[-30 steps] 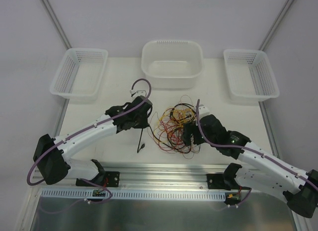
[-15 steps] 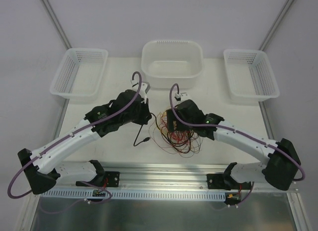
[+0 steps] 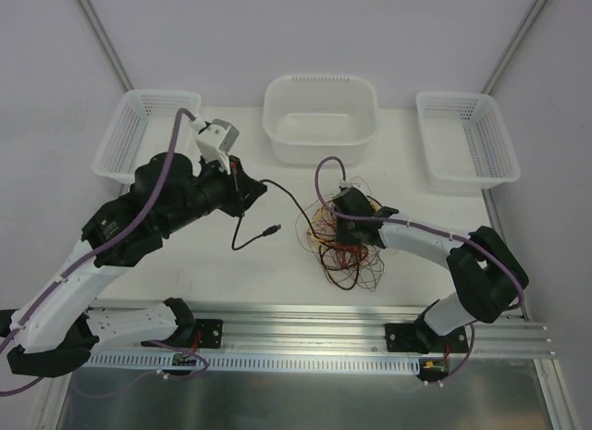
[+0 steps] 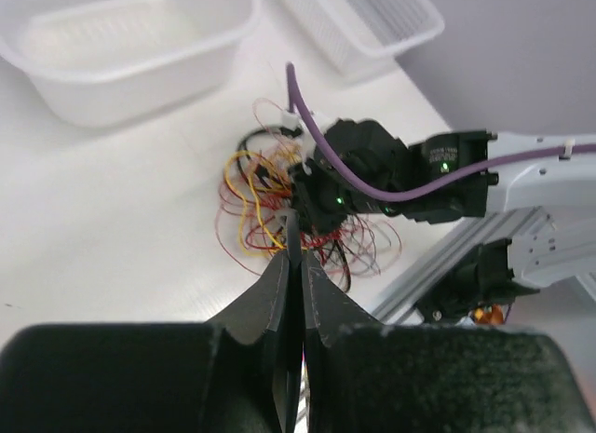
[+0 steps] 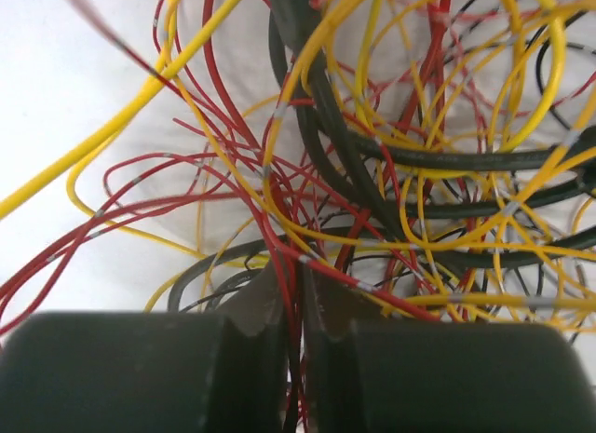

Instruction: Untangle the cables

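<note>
Top external: black cable [image 3: 277, 184] runs rightward from the left end effector [image 3: 242, 186], clamped on it, to the tangle [image 3: 351, 265] pinned by the closed right end effector [image 3: 339, 232].

Each arm was built from white tubular links joined by black joint housings. The left arm [image 3: 139, 217] and the right arm [image 3: 416, 234] each carried a thick purple cable [image 4: 296, 90] routed along the links and looping free near the wrist. A white, boxy camera module [image 3: 217, 139] sat on the left wrist. A green indicator light [image 4: 443, 165] glowed on the right arm's black housing. Black base brackets [image 3: 190, 324] sat on an aluminium rail [image 3: 305, 319]. The jaws were black and tapered to thin edges.
</note>
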Robot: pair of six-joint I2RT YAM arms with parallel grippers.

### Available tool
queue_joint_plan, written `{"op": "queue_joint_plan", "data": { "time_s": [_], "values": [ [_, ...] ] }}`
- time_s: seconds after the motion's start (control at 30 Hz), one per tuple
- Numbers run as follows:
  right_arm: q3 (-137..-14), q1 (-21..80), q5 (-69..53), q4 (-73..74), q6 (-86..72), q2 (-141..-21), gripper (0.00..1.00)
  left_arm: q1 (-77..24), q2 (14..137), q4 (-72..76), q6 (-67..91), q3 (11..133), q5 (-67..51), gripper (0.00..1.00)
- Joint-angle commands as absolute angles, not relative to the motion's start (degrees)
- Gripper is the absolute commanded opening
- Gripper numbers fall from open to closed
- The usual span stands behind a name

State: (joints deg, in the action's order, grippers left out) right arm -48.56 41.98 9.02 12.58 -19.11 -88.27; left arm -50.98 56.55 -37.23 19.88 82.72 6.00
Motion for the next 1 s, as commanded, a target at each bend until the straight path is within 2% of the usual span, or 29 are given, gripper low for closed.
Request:
{"op": "queue_joint_plan", "data": {
  "time_s": [0.0, 0.3, 0.43, 0.6, 0.8, 0.9, 0.93, 0.97],
  "values": [
    [-45.9, 38.8, 12.8, 17.6, -20.4, -82.1, 0.06, -51.2, 53.6, -35.1, 15.8, 91.0, 15.0, 0.0],
    [-42.2, 28.8, 16.4, 26.1, -20.1, -72.2, 0.06, -51.2, 54.0, -34.9, 5.6, 105.1, 45.0, 0.0],
    [-41.7, 25.7, 15.8, 28.0, -19.8, -69.4, 0.06, -51.2, 56.1, -34.4, -1.5, 112.0, 53.1, 0.0],
    [-42.8, 22.2, 15.2, 29.9, -18.6, -66.6, 0.07, -51.2, 57.2, -30.4, -11.2, 115.9, 59.1, 0.0],
    [-46.0, 20.5, 15.2, 31.9, -16.6, -66.4, 0.09, -51.2, 56.9, -26.5, -15.4, 118.1, 59.2, 0.0],
    [-47.9, 20.7, 10.4, 31.8, -14.4, -68.8, 0.2, -51.2, 55.0, -26.5, -10.6, 114.7, 50.1, 0.0],
    [-48.2, 21.2, 8.9, 31.6, -13.6, -69.3, 0.31, -51.2, 54.3, -26.6, -8.5, 112.0, 48.5, 0.0],
    [-48.7, 22.1, 8.0, 31.5, -12.9, -69.2, 0.36, -51.2, 54.1, -26.7, -7.7, 110.4, 46.4, 0.0]
  ]
}}
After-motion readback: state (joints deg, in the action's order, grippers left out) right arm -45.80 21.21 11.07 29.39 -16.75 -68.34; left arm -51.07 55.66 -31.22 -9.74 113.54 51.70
